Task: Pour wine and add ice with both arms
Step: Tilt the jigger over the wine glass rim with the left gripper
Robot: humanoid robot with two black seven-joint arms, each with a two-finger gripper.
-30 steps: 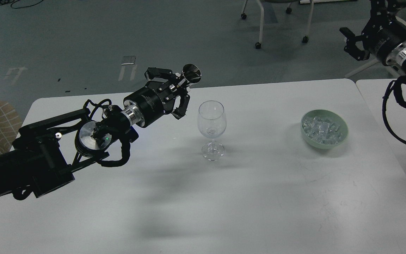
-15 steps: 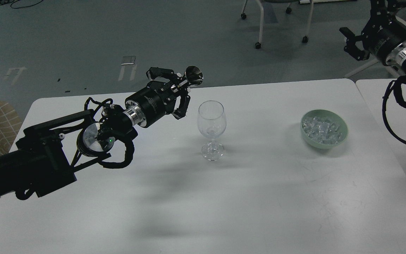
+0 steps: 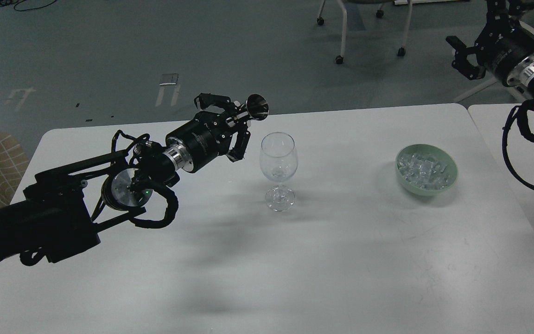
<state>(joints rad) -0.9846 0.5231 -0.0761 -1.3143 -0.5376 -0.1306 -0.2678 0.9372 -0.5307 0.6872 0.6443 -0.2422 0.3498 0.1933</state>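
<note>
head view is showing a grey-blue floor [image 3: 86, 51] with chair legs on castors [image 3: 341, 32] at the far side. white table [image 3: 295, 269] is filling the lower frame, second white table [image 3: 517, 139] butting against it on the right. left arm [image 3: 63, 208] is reaching in low from the left; left gripper [image 3: 235, 121] is clenching a small metal jigger [image 3: 257, 106], tilted on its side, mouth facing the wine glass [image 3: 278, 162], just beside and above its rim. glass is standing upright mid-table, looking nearly empty. green bowl [image 3: 450, 178] is sitting well to the right, heaped with ice [image 3: 423, 170]. right gripper [image 3: 464, 53] is hanging top right, fingers spread, holding nothing.
</note>
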